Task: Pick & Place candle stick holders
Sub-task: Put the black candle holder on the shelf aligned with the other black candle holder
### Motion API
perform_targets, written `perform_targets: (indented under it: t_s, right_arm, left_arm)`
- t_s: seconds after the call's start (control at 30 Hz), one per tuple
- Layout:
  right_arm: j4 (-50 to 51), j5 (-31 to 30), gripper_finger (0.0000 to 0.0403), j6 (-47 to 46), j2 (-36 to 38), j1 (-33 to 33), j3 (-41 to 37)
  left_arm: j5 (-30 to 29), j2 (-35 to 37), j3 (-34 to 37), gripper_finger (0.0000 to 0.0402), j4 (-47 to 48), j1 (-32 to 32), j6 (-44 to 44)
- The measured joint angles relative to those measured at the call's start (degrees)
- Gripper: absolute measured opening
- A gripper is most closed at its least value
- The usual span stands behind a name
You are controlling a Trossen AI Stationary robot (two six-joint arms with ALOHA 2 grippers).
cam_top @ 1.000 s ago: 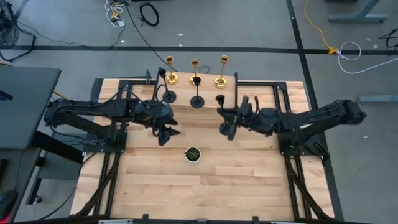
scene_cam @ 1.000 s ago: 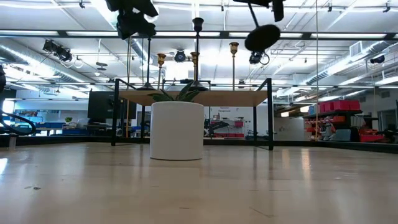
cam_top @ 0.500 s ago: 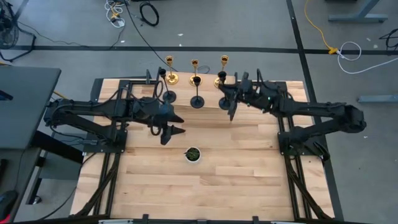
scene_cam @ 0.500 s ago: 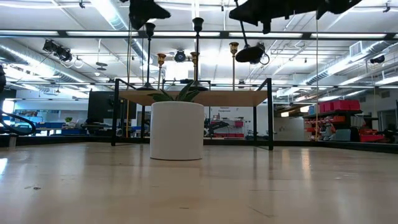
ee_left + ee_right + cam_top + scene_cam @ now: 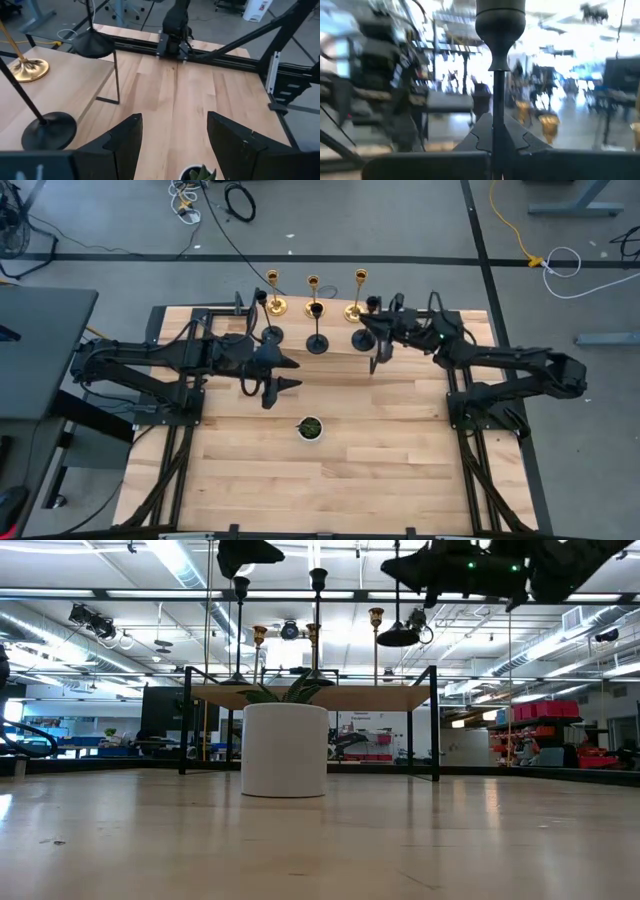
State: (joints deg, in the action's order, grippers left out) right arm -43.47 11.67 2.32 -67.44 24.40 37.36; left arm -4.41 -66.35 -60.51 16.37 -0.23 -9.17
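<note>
Three gold candle stick holders stand by their round bases in a row on the far edge of a raised wooden shelf. Two black holders stand in front of them. My right gripper is shut on the third black holder above the shelf's right part; the holder also shows in the low view. My left gripper is open and empty over the table, its fingers apart in its wrist view. My right gripper pinches the black holder's thin stem between its two fingers, some way below the top cup. The fingers come level from the table's right and lie across the stem. The holder hangs upright, its round base clear above the shelf.
A small white bowl with green contents stands mid-table near my left gripper. The shelf rests on a black frame at the table's far side. Bare wood lies toward the near edge.
My right gripper has carried the black holder from mid-table toward the far edge, over the shelf. The holder has gone from tilted to upright, and its base has come lower toward the shelf.
</note>
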Motion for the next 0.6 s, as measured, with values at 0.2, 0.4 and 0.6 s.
perform_targets:
  t_s: [0.2,0.4,0.6]
  right_arm:
    - [-10.8,1.43,0.0006,-1.39,0.0,0.0,-3.95]
    - [-14.97,-0.2,0.0006,-1.33,-1.24,-0.11,-4.66]
    - [-24.93,-0.71,0.0006,-2.11,-9.76,-0.11,-4.87]
  left_arm:
    - [-0.95,0.0,0.0,0.0222,0.0,0.0,1.15]
    - [-0.95,0.0,0.0,0.0222,-0.03,0.0,1.83]
    - [-0.94,0.0,0.0,0.0222,-0.01,0.0,2.41]
